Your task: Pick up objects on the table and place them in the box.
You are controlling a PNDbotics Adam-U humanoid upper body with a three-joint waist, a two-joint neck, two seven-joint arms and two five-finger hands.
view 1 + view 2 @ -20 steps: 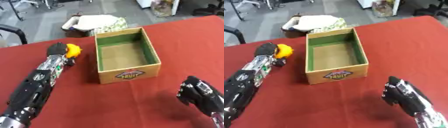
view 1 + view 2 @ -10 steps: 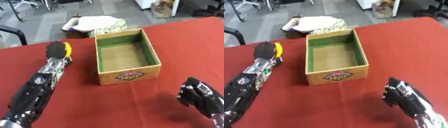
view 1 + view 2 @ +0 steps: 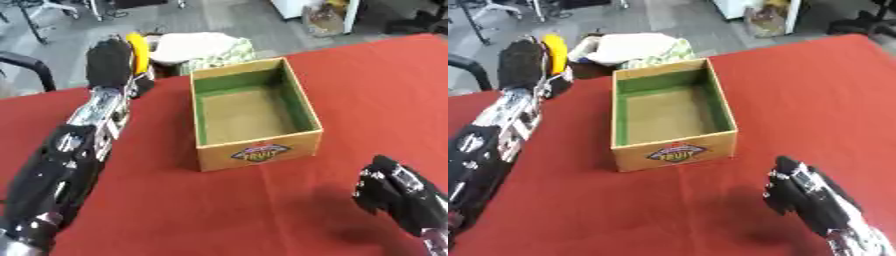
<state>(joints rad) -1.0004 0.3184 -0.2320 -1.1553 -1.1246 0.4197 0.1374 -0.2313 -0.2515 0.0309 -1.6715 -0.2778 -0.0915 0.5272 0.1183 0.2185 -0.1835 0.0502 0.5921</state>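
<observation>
- While it is raised near the worktop's (image 3: pixel 367 75) far left edge, the left hand (image 3: pixel 109 62) curls round a yellow object (image 3: pixel 137 46), smooth and curved, only partly showing.
- Right of the hand's hold stands the box (image 3: pixel 255 150): open cardboard, green inside, a fruit label in front.
- Near the right corner, the right hand (image 3: pixel 802 197) rests with fingers curled, holding nothing.

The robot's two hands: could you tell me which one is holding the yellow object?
The left hand, raised beside the box, has the yellow object in its curled fingers. The right hand at the lower right holds nothing.
</observation>
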